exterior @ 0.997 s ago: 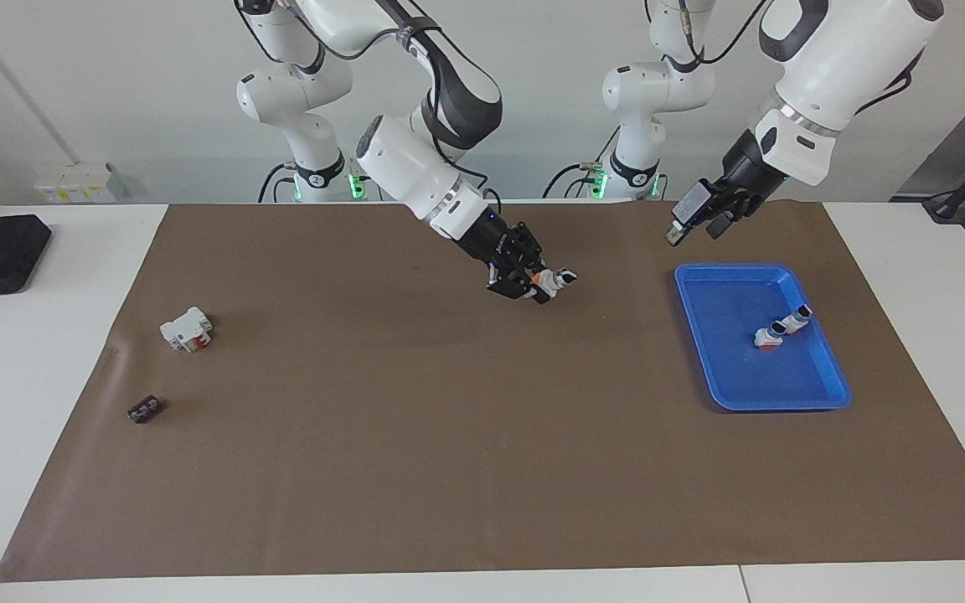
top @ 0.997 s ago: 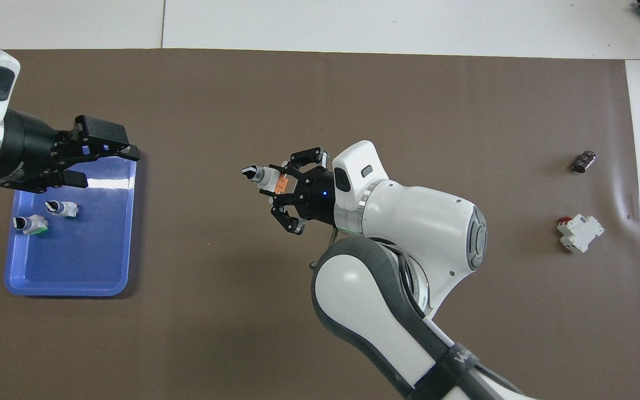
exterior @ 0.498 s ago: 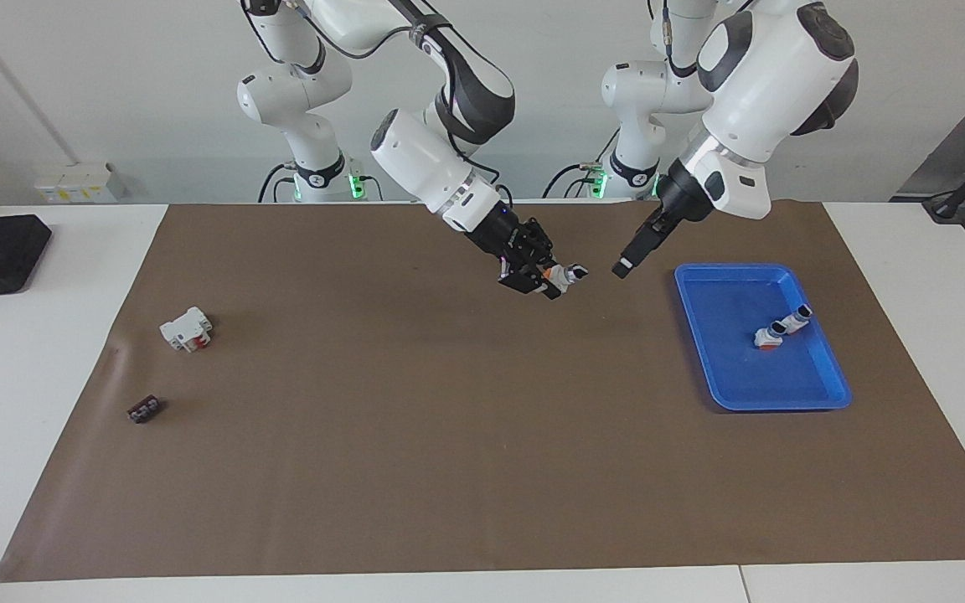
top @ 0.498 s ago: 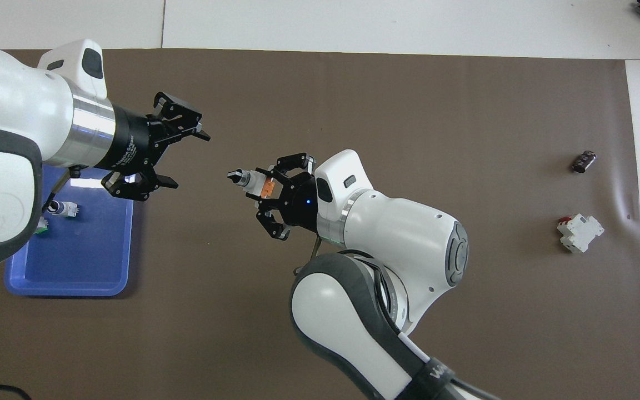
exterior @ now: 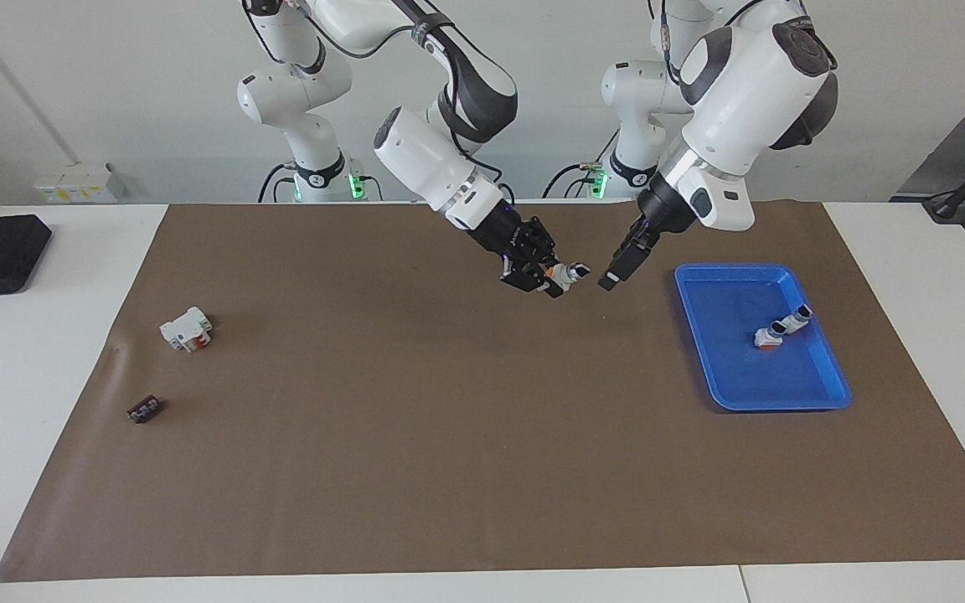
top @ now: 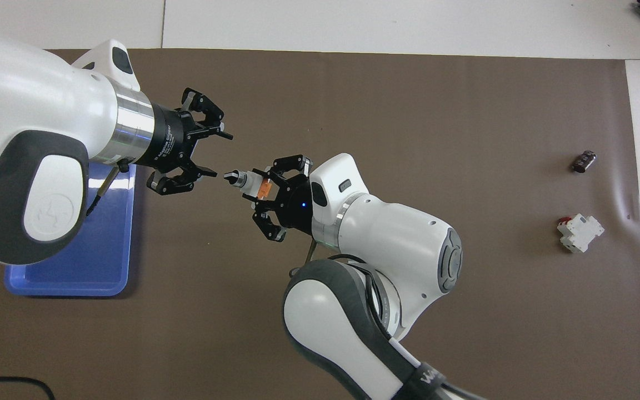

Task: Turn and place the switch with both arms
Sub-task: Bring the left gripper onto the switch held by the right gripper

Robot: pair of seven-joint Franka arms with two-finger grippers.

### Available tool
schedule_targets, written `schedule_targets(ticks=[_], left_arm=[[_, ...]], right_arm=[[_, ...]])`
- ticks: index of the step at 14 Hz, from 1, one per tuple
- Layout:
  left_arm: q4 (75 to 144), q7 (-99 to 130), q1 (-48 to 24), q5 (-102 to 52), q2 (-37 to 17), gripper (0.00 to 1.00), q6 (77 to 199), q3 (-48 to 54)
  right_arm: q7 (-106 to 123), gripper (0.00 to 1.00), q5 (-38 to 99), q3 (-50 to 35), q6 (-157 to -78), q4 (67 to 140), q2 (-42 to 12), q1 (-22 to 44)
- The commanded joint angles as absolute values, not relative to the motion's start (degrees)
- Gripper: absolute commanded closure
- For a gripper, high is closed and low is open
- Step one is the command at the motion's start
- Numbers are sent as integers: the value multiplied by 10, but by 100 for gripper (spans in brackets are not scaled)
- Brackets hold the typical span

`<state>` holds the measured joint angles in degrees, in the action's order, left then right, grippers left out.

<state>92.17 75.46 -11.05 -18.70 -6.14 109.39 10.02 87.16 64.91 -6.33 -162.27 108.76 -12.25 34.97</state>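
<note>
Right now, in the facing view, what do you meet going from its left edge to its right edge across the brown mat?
Small dark flat piece → white block with red part → right gripper holding the orange-and-white knob switch → left gripper → blue plastic tray.

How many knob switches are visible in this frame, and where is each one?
3. One switch is held by the right gripper over the brown mat, facing the left gripper. Two more switches lie side by side in the blue tray; the overhead view hides them.
</note>
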Motion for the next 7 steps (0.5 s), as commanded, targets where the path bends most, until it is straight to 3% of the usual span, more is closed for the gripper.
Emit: schedule_targets(ticks=[1,2,7], left_arm=[[921,773,-120,-183,-67,49,1101,92],[925,773,-120,-183,-66,55,1100,92],[942,798,-128,-183,-64,59,1111,92]], right_arm=[[867,100,656,-65,-1637,1076,-133,352],[867,100,656,-65,-1637,1076,-133,352],[866,100,656,-65,-1637,1076,-133,352]])
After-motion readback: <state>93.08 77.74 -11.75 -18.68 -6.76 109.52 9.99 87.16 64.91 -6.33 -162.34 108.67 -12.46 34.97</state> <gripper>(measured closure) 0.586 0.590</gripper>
